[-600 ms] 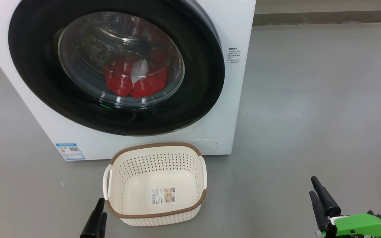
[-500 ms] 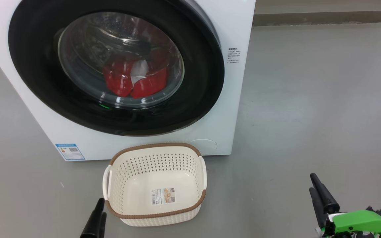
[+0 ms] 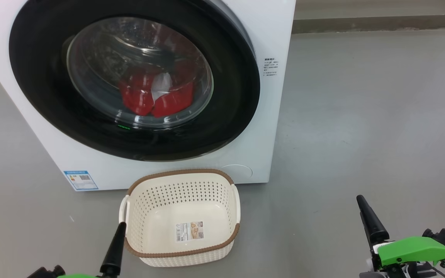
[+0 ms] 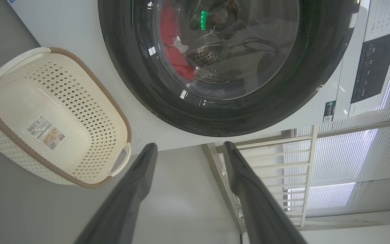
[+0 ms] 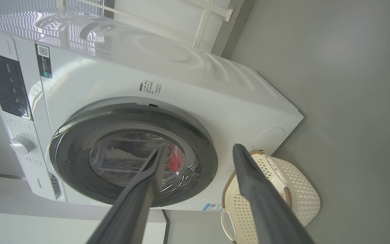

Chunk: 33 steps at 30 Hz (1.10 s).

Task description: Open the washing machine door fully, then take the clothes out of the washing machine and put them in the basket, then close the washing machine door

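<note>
One big white washing machine (image 3: 272, 131) takes up the far left of the room, standing on a grey floor (image 3: 361, 116). Its door (image 3: 236, 92), a wide glossy black ring around a bulging glass window, is shut flat against the front. Just in front of the machine, on the near side, sits the cream perforated basket (image 3: 184, 193) with a brown rim and nothing in it but a sticker (image 3: 189, 231) on the bottom. The left gripper (image 4: 189, 145) hovers at the basket's near left corner, its two dark fingers spread apart and holding nothing. The right gripper (image 5: 199, 147) hangs well off to the right above bare floor, likewise spread and empty. The red clothes (image 3: 137, 90), with a white piece among them, lie inside the drum behind the glass. A small blue label (image 3: 80, 180) sits low on the machine's left front.
</note>
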Motion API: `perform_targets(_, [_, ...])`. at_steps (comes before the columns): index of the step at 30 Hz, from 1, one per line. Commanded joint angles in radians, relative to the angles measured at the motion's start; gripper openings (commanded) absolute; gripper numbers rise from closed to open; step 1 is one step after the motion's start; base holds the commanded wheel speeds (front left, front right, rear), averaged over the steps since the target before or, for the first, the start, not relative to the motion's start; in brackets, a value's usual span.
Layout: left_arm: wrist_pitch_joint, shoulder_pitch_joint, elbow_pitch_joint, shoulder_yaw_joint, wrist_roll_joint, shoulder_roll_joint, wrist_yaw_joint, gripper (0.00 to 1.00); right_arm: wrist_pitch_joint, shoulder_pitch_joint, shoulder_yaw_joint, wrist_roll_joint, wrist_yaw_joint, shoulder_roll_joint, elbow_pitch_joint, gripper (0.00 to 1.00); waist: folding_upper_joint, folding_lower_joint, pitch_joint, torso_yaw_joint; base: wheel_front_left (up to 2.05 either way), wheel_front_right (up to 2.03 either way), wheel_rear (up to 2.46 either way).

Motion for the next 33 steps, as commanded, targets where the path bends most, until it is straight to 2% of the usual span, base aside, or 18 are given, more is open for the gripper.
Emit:
perform_targets(1, [-0.015, -0.049, -0.024, 0.006, 0.049, 0.015, 0.005, 1.00, -0.017, -0.057, 0.010, -0.039, 0.000, -0.010, -0.019, 1.00, -0.0001, -0.0001, -0.001, -0.001, 0.00, 0.00, 0.00])
perform_targets(8, [-0.035, -0.064, -0.029, -0.002, 0.164, 0.015, 0.010, 1.00, -0.038, -0.076, 0.022, -0.119, 0.000, -0.011, -0.014, 1.00, -0.0001, -0.0001, -0.006, -0.002, 0.00, 0.00, 0.00])
perform_targets(33, [-0.110, -0.125, -0.017, -0.044, 0.518, 0.018, 0.062, 1.00, -0.111, -0.146, 0.012, -0.632, 0.000, -0.017, -0.016, 1.00, -0.0001, -0.0001, -0.015, -0.008, 0.00, 0.00, 0.00])
